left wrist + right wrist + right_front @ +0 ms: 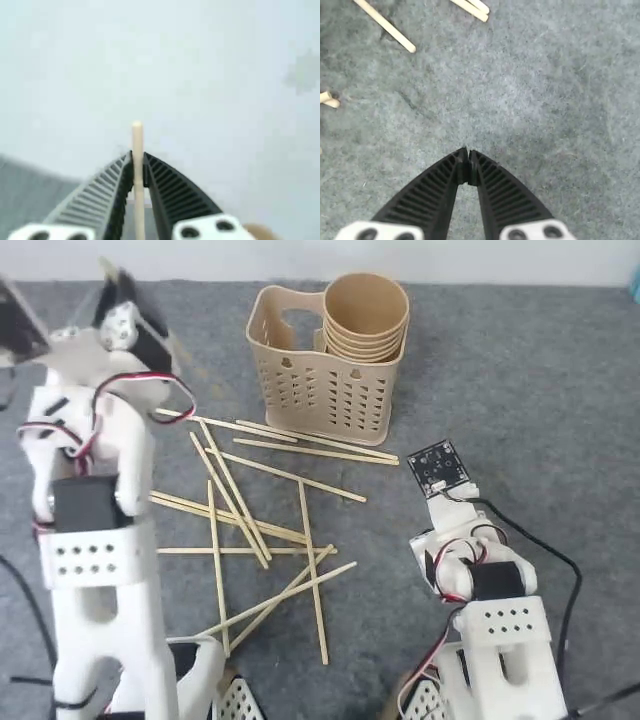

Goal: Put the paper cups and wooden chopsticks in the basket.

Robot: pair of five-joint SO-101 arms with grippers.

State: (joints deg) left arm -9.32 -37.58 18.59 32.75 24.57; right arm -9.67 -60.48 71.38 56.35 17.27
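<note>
The left gripper [138,156] is clamping a single wooden chopstick [137,134] between its ribbed jaws, which are pressing in narrowly on both sides of the stick. The chopstick's blunt end is poking out past the fingertips against a pale, plain background. In the high view the left arm [95,490] is standing tall at the left side of the table, with its wrist lifted above the grey felt mat [520,370]. The right gripper [468,155] is hovering just over the mat with its jaws pressed together and nothing between them. The right arm [480,590] is sitting low at the near right, well apart from the beige perforated basket [320,390]. The basket is standing upright at the far middle of the mat, and a nested stack of paper cups [365,310] is sitting inside its right half, the top rim rising above the basket's wall. The loose chopsticks [250,510] are lying scattered and crossing one another on the mat, in front of the basket and between the two arms. A few of them are lying just beside the basket's front wall. In the right wrist view several chopstick ends [385,25] are showing on the mat, apart from the closed fingertips.
</note>
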